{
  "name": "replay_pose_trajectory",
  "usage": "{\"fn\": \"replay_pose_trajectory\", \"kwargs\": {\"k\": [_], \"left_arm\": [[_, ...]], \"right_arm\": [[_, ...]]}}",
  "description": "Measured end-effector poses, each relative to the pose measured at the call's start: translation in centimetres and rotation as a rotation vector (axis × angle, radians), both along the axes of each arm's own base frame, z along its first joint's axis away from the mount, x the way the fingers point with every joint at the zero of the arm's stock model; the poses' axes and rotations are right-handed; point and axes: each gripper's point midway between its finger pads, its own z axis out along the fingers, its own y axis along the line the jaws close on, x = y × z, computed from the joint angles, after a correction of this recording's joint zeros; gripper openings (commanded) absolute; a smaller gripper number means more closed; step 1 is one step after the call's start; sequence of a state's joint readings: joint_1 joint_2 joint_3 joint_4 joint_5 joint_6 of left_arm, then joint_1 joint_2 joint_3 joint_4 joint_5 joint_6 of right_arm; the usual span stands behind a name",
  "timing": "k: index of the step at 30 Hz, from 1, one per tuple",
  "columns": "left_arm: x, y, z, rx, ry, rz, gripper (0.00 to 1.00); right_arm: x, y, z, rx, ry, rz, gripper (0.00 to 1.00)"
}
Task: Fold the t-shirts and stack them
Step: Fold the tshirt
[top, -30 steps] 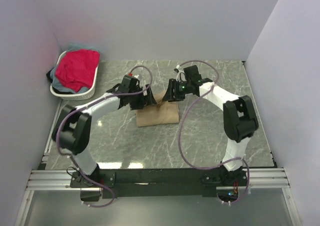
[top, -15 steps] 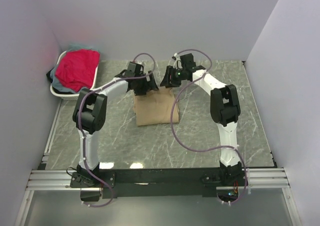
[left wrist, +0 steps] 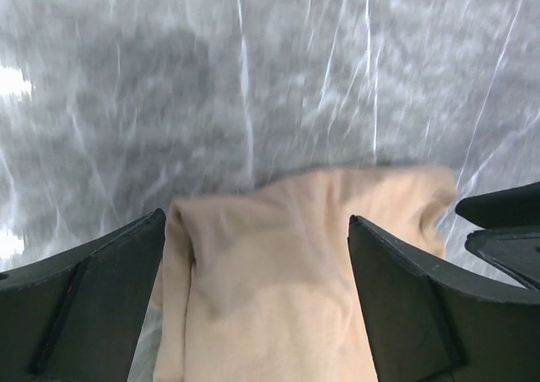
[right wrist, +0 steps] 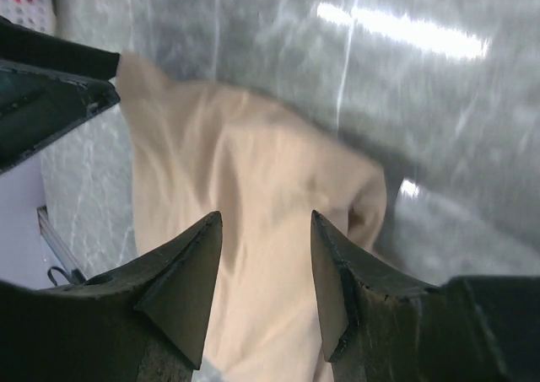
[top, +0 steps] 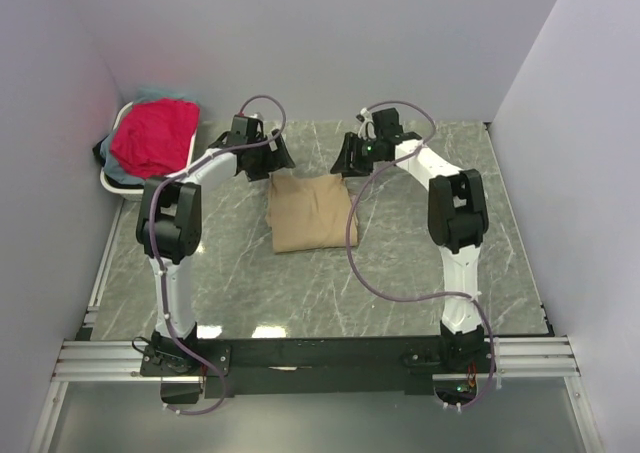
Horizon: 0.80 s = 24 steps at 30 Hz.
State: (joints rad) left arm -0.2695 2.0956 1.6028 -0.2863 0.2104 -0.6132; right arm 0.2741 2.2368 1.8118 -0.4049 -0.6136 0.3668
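Step in hand: fold of the tan shirt. It lies as a neat rectangle at mid-table, doubled over, with some rumpling along its far edge.

Left gripper: jaws spread wide, one finger to each side of the shirt's far edge, nothing between them.
Right gripper: jaws part-spread just above the far right corner. Cloth shows through the gap and none is pinched.

Judgement: this fold looks laid down and let go.

Next move calls for either a further fold of the tan shirt or a reach to the white basket at far left, where the red-pink shirt sits on top of the pile.

Writing: no brand, label or print is readable on shirts, basket or arms.
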Motion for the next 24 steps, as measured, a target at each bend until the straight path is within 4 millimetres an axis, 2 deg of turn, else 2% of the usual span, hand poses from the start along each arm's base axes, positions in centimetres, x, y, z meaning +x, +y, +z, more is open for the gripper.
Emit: {"fn": "replay_pose_trajectory", "kwargs": {"k": [4, 9, 13, 19, 21, 22, 24], "left_arm": [[-2.3, 0.2, 0.2, -0.004, 0.019, -0.011, 0.96], [-4.8, 0.1, 2.5, -0.022, -0.010, -0.029, 0.95], [-5.0, -1.1, 3.4, -0.030, -0.039, -0.052, 0.95], [-5.7, -2.2, 2.1, -0.009, -0.018, -0.069, 0.94], [-5.7, -2.3, 1.3, 0.000, -0.003, -0.069, 0.94], [-5.7, -2.3, 0.7, 0.004, 0.007, -0.069, 0.94], [-5.7, -2.1, -0.4, 0.018, 0.029, -0.063, 0.93]], "right_arm": [[-2.7, -1.3, 0.0, -0.046, 0.022, -0.010, 0.54], [-5.4, -2.8, 0.0, -0.105, 0.028, -0.019, 0.54], [-7.3, -3.6, -1.4, -0.168, 0.052, -0.023, 0.54], [-10.3, -3.4, -4.3, -0.269, 0.109, 0.003, 0.53], [-11.3, -3.2, -4.8, -0.300, 0.118, 0.015, 0.44], [-11.7, -3.2, -5.0, -0.312, 0.121, 0.019, 0.27], [-12.4, -3.1, -5.2, -0.340, 0.119, 0.024, 0.15]]}}
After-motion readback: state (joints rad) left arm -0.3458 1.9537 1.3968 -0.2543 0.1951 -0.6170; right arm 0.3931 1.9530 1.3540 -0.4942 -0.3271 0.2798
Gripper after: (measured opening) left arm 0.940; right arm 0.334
